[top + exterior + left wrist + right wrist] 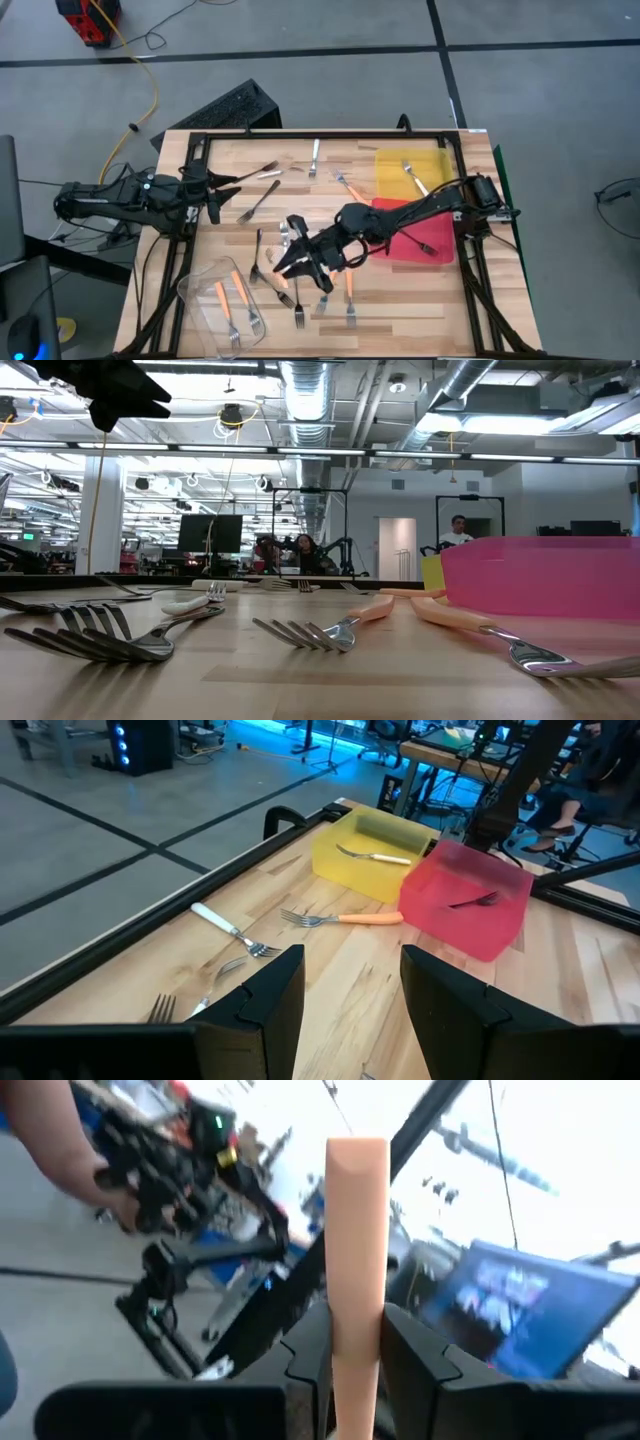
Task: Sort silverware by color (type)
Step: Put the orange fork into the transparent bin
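An orange-handled fork (357,1260) is being clamped between the narrowed fingers of the right gripper (300,262), its smooth, flat-ended handle standing up past the dark pads; its tines are being hidden by the gripper. The gripper is being held over the middle of the wooden slat table (400,290), near several scattered forks.

The left gripper (214,200) is being kept at the table's left edge, fingers (268,995) parted with nothing between them.

A white-handled fork (375,855) is lying in the translucent yellow tray (350,860), and a dark fork (472,901) in the red tray (440,915). Two more orange forks are sitting in the clear plastic tub (200,295), partly cut off at the table's near left corner.
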Controlling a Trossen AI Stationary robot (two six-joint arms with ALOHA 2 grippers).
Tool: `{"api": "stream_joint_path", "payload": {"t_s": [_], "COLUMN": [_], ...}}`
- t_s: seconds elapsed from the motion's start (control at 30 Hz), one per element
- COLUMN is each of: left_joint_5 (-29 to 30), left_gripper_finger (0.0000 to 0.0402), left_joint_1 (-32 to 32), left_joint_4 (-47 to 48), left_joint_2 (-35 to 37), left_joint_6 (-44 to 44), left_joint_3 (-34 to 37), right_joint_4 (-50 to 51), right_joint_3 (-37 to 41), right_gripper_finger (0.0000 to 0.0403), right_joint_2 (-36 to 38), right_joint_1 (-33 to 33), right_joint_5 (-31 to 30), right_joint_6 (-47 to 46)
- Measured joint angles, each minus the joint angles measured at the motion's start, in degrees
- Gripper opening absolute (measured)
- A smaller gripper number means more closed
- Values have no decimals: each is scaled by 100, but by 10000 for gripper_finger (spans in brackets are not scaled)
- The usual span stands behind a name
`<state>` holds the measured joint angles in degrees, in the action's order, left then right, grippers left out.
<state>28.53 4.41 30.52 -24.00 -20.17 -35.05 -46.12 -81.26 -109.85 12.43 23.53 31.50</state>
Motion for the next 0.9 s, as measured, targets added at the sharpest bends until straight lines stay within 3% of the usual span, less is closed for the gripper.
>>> {"api": "stream_joint_path", "payload": {"t_s": [0.17,0.37,0.43,0.9], "left_joint_5": [0,-1,-2,-4], "left_gripper_finger": [151,151,151,151], "left_joint_1": [0,0,1,0], "left_joint_4": [-2,-6,-7,1], "left_joint_2": [1,1,1,1], "left_joint_6": [-10,-17,-19,-24], "left_joint_3": [0,0,0,0], "right_joint_4": [-1130,-1122,-1136,-929], "right_joint_3": [-109,-523,-676,-3664], "right_gripper_finger": [92,92,92,92], "right_joint_2": [-467,-830,-920,-3191], "right_joint_1": [29,54,47,0], "right_joint_5": [317,418,808,2077], "right_joint_6": [-313,-349,-537,-1768]}}
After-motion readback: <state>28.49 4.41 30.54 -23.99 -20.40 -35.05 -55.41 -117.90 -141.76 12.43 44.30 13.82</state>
